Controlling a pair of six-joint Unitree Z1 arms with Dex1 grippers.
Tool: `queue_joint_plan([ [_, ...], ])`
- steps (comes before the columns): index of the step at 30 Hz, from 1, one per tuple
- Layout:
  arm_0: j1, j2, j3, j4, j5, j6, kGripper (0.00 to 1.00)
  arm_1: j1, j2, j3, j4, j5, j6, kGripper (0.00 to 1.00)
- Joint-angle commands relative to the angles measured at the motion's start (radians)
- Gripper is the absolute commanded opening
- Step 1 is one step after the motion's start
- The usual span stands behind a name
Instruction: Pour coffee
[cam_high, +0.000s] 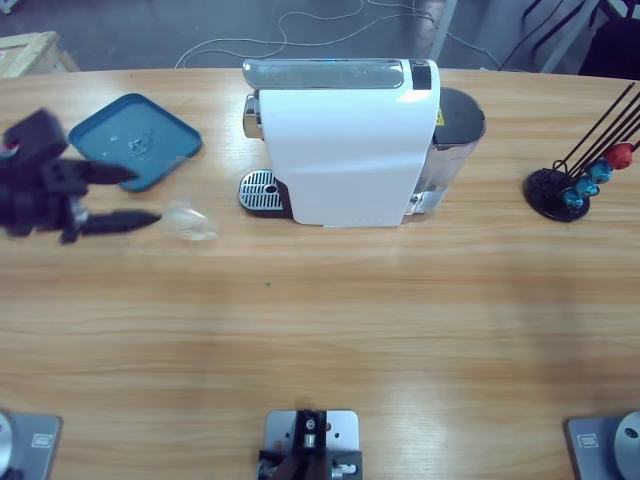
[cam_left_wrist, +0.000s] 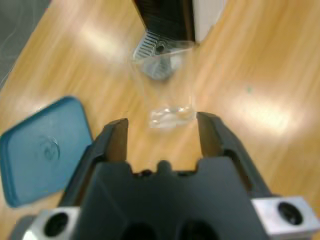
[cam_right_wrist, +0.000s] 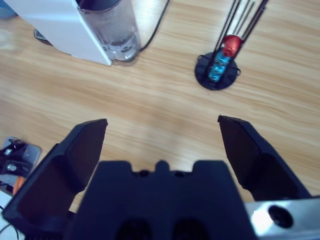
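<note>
On table, left side: empty clear glass (cam_high: 190, 222) stands near coffee machine (cam_high: 340, 140).
Left gripper (cam_high: 135, 197): jaws apart, just short of glass.
Coffee: none visible.
Progress: early; pouring remains.

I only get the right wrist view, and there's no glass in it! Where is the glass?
Observer: The clear glass is on the table, beside the coffee machine's drip grate.
Operator: Is the other arm holding it?
Observer: No. The left gripper is open, and the glass sits just ahead of its jaws.
Operator: Is anything in it?
Observer: It looks empty; no dark liquid shows.
</note>
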Motion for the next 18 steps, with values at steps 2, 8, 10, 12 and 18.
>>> queue_joint_plan([
  [2,0.117,0.379,-0.074,-0.295,-0.262,0.060,0.000,0.010,-0.014,-0.068,0.116,-0.053,-0.023,1.000],
  [8,0.103,0.344,0.002,-0.302,-0.260,0.047,0.000,0.005,0.007,-0.033,0.073,-0.072,-0.024,1.000],
  [10,0.103,0.251,0.040,-0.281,-0.238,0.015,0.051,0.005,0.012,-0.024,0.053,-0.072,-0.024,1.000],
  [12,0.103,0.123,0.057,-0.209,-0.172,-0.026,0.533,0.004,0.013,-0.020,0.041,-0.072,-0.022,1.000],
  [18,0.103,-0.215,0.128,-0.041,-0.007,-0.145,0.987,0.004,0.015,0.013,-0.007,-0.061,-0.015,1.000],
])
